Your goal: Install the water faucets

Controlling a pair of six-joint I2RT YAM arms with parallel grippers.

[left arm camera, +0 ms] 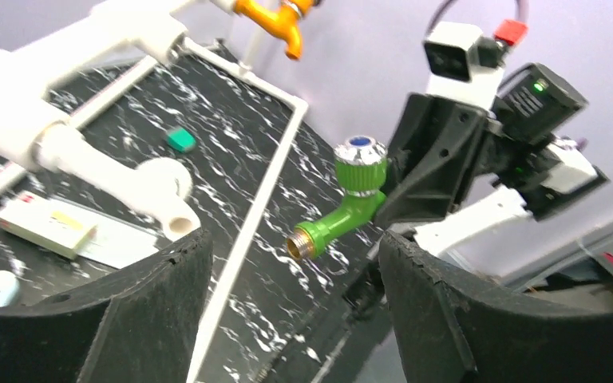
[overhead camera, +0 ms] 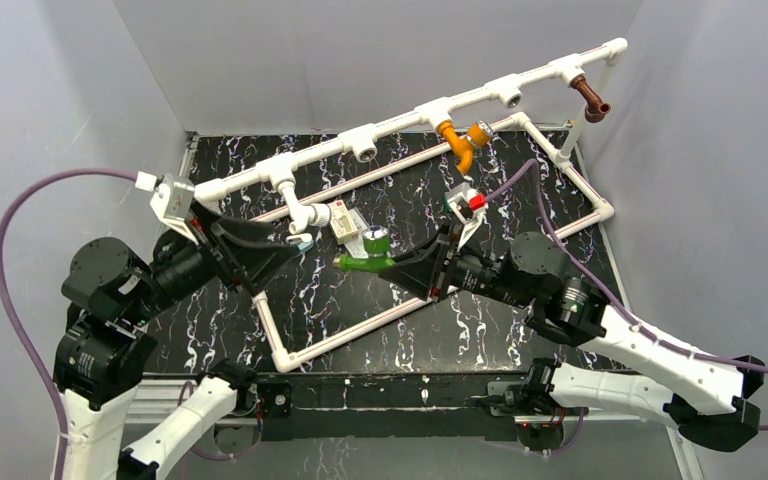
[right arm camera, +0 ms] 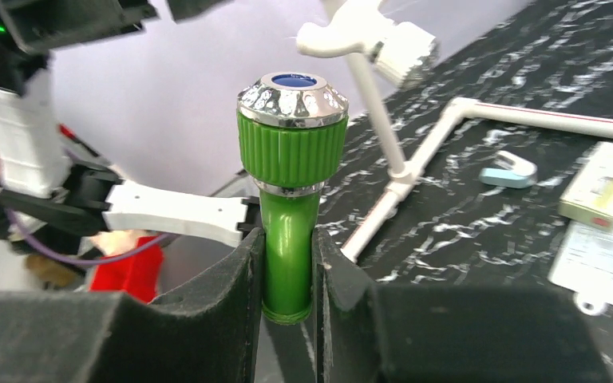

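Observation:
My right gripper (overhead camera: 400, 268) is shut on the bent spout of a bright green faucet (overhead camera: 365, 258) with a chrome-capped knob and holds it above the table; in the right wrist view (right arm camera: 287, 275) the faucet (right arm camera: 291, 183) stands upright between the fingers. My left gripper (overhead camera: 285, 260) is open and empty, facing the faucet's brass threaded end (left arm camera: 302, 243) from the left, a short gap away. An orange faucet (overhead camera: 460, 140), a brown faucet (overhead camera: 590, 98) and a white faucet (overhead camera: 305, 215) hang from tee sockets of the long white pipe (overhead camera: 400, 120).
Two tee sockets (overhead camera: 365, 150) (overhead camera: 508, 95) on the pipe show open holes. A white pipe frame (overhead camera: 580, 190) lies on the black marbled table. A small box (overhead camera: 342, 222), a flat teal piece (left arm camera: 180, 140) and a paper card (left arm camera: 112, 239) lie inside it.

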